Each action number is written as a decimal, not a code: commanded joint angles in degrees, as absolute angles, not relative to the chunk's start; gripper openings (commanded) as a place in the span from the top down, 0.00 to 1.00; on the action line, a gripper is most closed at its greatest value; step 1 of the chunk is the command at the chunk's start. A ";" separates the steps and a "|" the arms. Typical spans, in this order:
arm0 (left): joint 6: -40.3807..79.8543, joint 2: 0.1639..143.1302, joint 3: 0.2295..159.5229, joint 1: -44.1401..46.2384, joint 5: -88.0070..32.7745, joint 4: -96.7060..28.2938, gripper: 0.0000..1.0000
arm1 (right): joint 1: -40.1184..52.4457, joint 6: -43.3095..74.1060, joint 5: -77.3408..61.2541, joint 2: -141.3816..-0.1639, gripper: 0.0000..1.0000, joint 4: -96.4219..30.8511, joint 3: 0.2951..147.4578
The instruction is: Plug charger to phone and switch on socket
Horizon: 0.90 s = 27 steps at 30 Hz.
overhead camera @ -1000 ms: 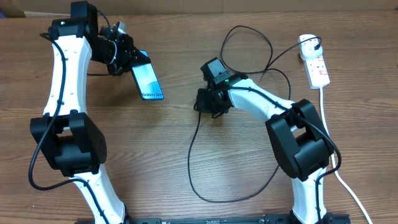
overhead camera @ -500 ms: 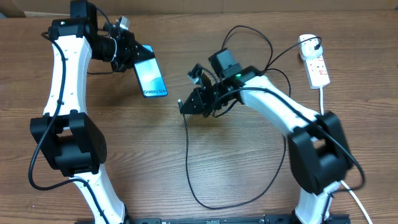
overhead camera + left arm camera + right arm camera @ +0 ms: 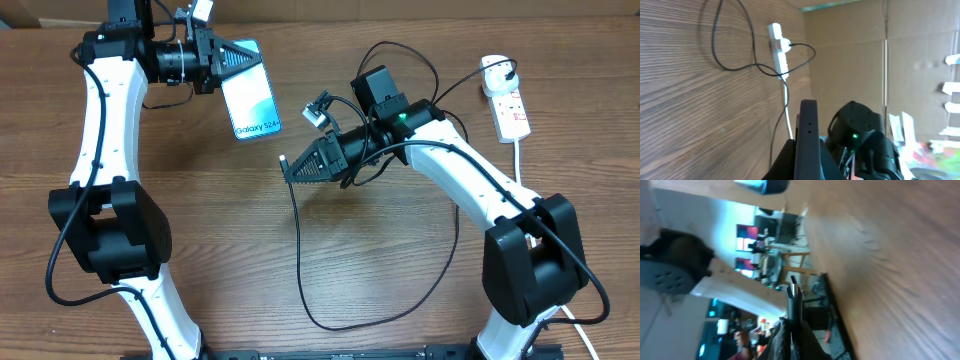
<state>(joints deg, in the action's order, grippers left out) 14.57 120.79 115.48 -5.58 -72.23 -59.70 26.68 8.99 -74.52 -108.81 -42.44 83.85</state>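
The phone (image 3: 254, 100) hangs above the table at the back left, its light blue screen facing up. My left gripper (image 3: 236, 60) is shut on its far short edge. In the left wrist view the phone (image 3: 807, 132) shows edge-on between the jaws of that gripper (image 3: 807, 160). My right gripper (image 3: 298, 166) is shut on the charger's connector end (image 3: 285, 160), a little right of and below the phone, apart from it. The black cable (image 3: 300, 260) drops from there and loops over the table. In the right wrist view the connector (image 3: 793, 296) sticks out of the gripper (image 3: 792, 322). The socket (image 3: 511, 108) lies at the back right.
A white plug (image 3: 494, 68) sits in the socket's far end, and a thick white cord (image 3: 530, 230) runs down the right side. More black cable (image 3: 400, 60) loops at the back centre. A cardboard wall (image 3: 865, 50) stands beyond the table's edge.
My left gripper has lifted the phone higher and toward the back and turned it. My right gripper has lifted the connector end off the table and carried it left toward the phone.
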 commanded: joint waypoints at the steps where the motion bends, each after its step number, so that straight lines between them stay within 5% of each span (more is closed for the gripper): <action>1: 14.96 119.70 116.40 -5.32 -76.95 -59.40 0.96 | 26.61 8.54 -78.78 -108.14 0.96 -42.52 83.70; 27: 18.41 119.70 116.40 -5.21 -79.13 -58.00 0.96 | 28.67 29.63 -75.70 -108.22 0.96 -20.56 83.70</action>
